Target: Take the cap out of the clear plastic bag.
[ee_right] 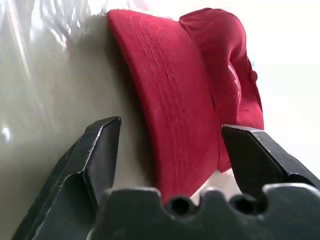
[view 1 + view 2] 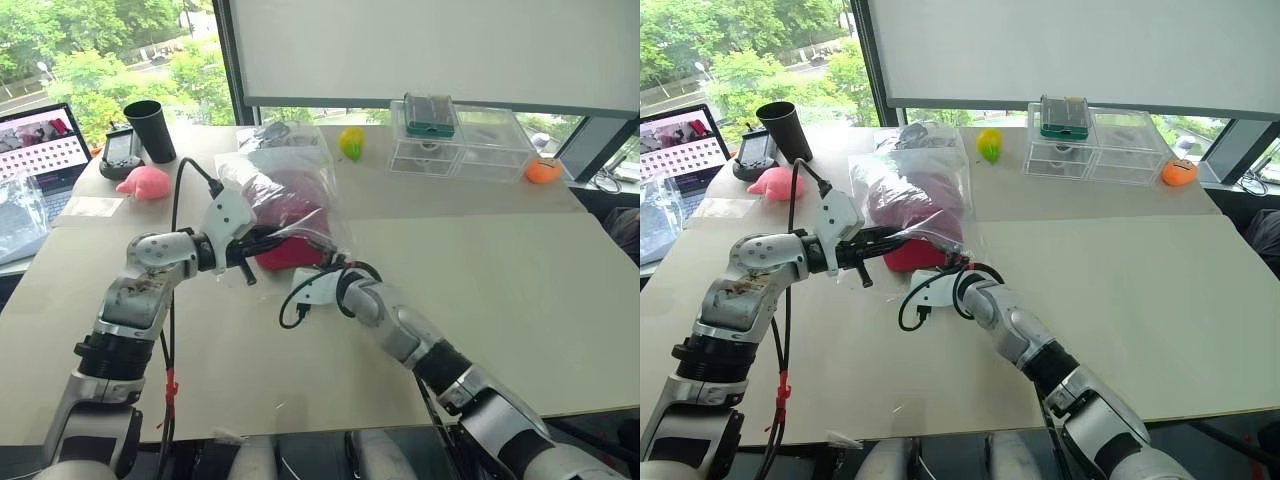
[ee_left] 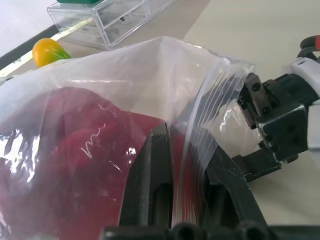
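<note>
Cap (image 1: pixel 200 95) brim between open right tool (image 1: pixel 170 145) fingers

The cap (image 2: pixel 290 215) lay mostly veiled behind the crinkled bag (image 2: pixel 300 165), its white script unreadable. The right gripper (image 2: pixel 318 262) was tucked under the bag's mouth, fingertips hidden. The laptop (image 2: pixel 40 150) was cut off at the edge.

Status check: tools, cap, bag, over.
Left tool shut on bag edge. Right tool open, brim of cap between its fingers. Cap in bag.
</note>
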Available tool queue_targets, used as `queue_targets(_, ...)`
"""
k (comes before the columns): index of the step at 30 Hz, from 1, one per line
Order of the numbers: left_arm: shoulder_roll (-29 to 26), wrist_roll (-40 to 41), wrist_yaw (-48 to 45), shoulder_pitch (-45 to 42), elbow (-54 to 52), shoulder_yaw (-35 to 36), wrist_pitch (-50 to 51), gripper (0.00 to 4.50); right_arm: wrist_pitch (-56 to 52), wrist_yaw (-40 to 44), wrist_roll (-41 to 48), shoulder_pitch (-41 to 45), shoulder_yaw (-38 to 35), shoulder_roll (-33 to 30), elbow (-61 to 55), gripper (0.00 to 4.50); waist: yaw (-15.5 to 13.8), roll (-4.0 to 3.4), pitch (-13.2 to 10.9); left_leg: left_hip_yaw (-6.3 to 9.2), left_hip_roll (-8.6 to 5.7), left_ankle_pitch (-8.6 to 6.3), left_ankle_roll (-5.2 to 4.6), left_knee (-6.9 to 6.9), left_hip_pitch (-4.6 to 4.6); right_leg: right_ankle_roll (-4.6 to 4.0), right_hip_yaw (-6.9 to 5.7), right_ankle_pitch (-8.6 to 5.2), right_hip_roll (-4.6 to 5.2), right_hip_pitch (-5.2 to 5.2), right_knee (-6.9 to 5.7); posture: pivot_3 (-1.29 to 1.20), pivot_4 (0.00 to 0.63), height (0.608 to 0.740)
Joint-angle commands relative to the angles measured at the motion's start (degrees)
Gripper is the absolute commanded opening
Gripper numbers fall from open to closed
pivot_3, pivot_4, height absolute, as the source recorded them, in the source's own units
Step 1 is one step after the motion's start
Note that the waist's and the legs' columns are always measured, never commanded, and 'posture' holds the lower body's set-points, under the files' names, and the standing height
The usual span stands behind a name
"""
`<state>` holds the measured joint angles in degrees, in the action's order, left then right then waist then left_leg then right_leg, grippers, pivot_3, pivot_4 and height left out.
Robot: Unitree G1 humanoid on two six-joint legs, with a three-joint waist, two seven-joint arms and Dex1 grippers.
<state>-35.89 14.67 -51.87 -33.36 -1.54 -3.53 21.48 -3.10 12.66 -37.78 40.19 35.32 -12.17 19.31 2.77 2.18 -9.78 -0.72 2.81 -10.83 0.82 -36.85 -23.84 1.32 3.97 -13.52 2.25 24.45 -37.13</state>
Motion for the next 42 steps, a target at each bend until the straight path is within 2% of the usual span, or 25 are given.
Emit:
queue_targets(1, -0.47, 0.39, 0.19, -1.03, -2.38, 1.24, -0.25, 0.58, 0.84, -3.00, -1.65, 1.91, -0.20, 2.29, 2.56, 3.90, -0.02, 0.00, 0.00, 0.00, 0.00, 0.00, 0.00, 0.00, 0.00, 0.00, 0.00, 0.00, 0.00, 0.00, 0.00, 0.00, 0.150, 0.740)
queue_targets(3, -0.45, 0.43, 0.42, -0.67, -2.82, 1.30, -0.02, 0.58, 0.53, -4.22, -2.31, 2.52, 0.09, 4.26, 4.96, 3.90, 0.03, 0.00, 0.00, 0.00, 0.00, 0.00, 0.00, 0.00, 0.00, 0.00, 0.00, 0.00, 0.00, 0.00, 0.00, 0.00, 0.150, 0.740)
queue_targets(4, -0.42, 0.47, 0.56, -0.52, -3.06, 1.36, 0.13, 0.55, 0.64, -4.70, -2.66, 2.67, 0.32, 4.85, 5.96, 3.64, 0.04, 0.00, 0.00, 0.00, 0.00, 0.00, 0.00, 0.00, 0.00, -0.01, 0.00, 0.00, 0.00, 0.00, 0.00, 0.00, 0.150, 0.740)
queue_targets(9, -0.37, 0.62, 1.07, -0.03, -3.83, 1.54, 0.57, 0.55, 2.39, -4.94, -2.39, 1.97, 0.09, 5.65, 8.10, 2.18, -0.02, 0.00, 0.00, 0.01, 0.00, 0.00, 0.00, 0.00, 0.00, -0.01, 0.00, 0.01, 0.00, -0.01, 0.00, 0.00, 0.150, 0.740)
queue_targets(14, -0.30, 0.70, 1.48, 0.69, -4.58, 1.64, 0.96, 0.55, 2.82, -4.62, -2.06, 1.41, -0.44, 5.77, 8.09, 0.46, 0.04, 0.00, 0.00, 0.01, 0.00, 0.00, 0.00, 0.00, 0.06, -0.01, 0.00, 0.00, 0.00, -0.05, -0.02, 0.00, 0.150, 0.740)
queue_targets(16, -0.30, 0.79, 1.56, 0.86, -4.79, 1.67, 1.09, 0.55, 2.69, -4.31, -1.81, 1.20, -0.80, 5.91, 8.04, 0.03, 0.04, 0.00, 0.01, 0.01, 0.00, 0.00, 0.00, 0.00, 0.11, 0.00, 0.00, 0.00, 0.00, -0.10, -0.02, 0.00, 0.150, 0.740)
queue_targets(23, -0.27, 0.94, 1.68, 1.28, -5.36, 1.59, 1.29, 0.55, 2.01, -1.87, 1.32, 0.22, -4.12, 6.71, 3.75, 0.03, 0.02, 0.01, 0.01, 0.01, 0.00, 0.00, 0.00, 0.00, 0.19, 0.00, 0.00, 0.00, 0.00, -0.16, -0.03, 0.00, 0.150, 0.740)
queue_targets(28, -0.41, 1.15, 1.69, 1.60, -5.94, 1.71, 1.60, 0.55, -0.46, 4.83, 7.30, -4.06, -8.47, 5.63, -6.66, 0.03, -0.09, 0.01, 0.01, 0.02, 0.00, 0.00, 0.00, 0.00, 0.15, 0.00, -0.01, 0.00, 0.00, -0.15, -0.01, 0.00, 0.150, 0.740)
queue_targets(42, -0.67, 1.24, 1.61, 1.77, -5.34, 1.47, 1.36, 0.55, -8.02, 16.04, 14.83, -12.09, -15.88, 0.28, -33.86, 0.03, -0.36, 0.01, 0.01, 0.02, 0.00, 0.00, 0.00, 0.00, 0.09, 0.01, -0.02, -0.01, 0.00, -0.12, 0.00, 0.00, 0.150, 0.740)
